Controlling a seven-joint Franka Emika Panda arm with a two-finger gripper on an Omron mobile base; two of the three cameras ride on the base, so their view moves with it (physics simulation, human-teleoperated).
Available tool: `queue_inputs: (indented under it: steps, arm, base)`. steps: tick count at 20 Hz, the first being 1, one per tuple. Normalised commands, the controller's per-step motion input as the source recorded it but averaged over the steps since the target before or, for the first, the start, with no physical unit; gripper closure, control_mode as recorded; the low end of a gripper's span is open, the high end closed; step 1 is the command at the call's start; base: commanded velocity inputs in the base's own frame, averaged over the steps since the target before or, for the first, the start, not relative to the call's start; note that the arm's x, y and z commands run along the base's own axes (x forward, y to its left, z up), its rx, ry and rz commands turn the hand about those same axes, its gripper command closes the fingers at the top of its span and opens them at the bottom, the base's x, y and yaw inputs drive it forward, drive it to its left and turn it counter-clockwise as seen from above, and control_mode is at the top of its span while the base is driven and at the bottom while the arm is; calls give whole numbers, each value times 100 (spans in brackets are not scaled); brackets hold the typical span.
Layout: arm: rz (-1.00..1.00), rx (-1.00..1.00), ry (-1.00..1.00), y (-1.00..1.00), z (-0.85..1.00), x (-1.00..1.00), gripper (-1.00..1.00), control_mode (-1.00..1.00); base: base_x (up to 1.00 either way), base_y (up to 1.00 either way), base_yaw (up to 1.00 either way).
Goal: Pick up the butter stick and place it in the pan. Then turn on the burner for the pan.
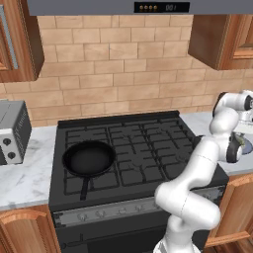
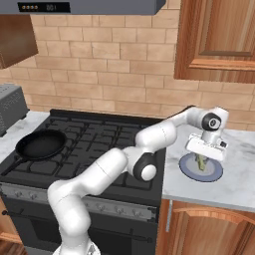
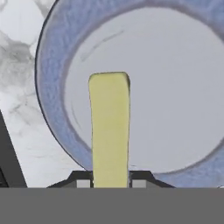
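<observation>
The butter stick (image 3: 109, 127), a pale yellow bar, lies on a grey-blue plate (image 3: 52, 87) on the counter right of the stove. My gripper (image 3: 110, 181) is shut on the stick's near end, one fingertip on each side. In the right base view the gripper (image 2: 201, 158) reaches down onto the plate (image 2: 191, 173) with the butter stick (image 2: 200, 162) between its fingers. The black pan (image 1: 89, 158) sits empty on the cooktop's front-left grate, handle toward the front. It covers the burner beneath it. The pan (image 2: 41, 144) is far left of the gripper.
A black cooktop (image 1: 143, 143) with grid grates spans the stove, and a row of knobs (image 1: 99, 214) runs along its front panel. A grey toaster (image 1: 12, 131) stands on the left counter. Wooden cabinets hang at upper left and right, with a hood above.
</observation>
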Motion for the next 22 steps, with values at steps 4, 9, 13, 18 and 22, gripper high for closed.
queue_inputs:
  steps: [4, 9, 13, 18, 22]
  arm:
    - [0, 0, 0, 40, 45, -26, 100, -100]
    - [0, -6, -1, 74, 17, -51, 100, -100]
    - [0, -15, -19, 77, 1, -76, 100, -100]
    - [0, -16, -19, 94, 26, -41, 100, -100]
    - [0, -20, -15, 100, 24, -30, 100, -100]
  base:
    - [0, 0, 0]
    - [0, 0, 0]
    - [0, 0, 0]
    - [0, 0, 0]
    - [0, 0, 0]
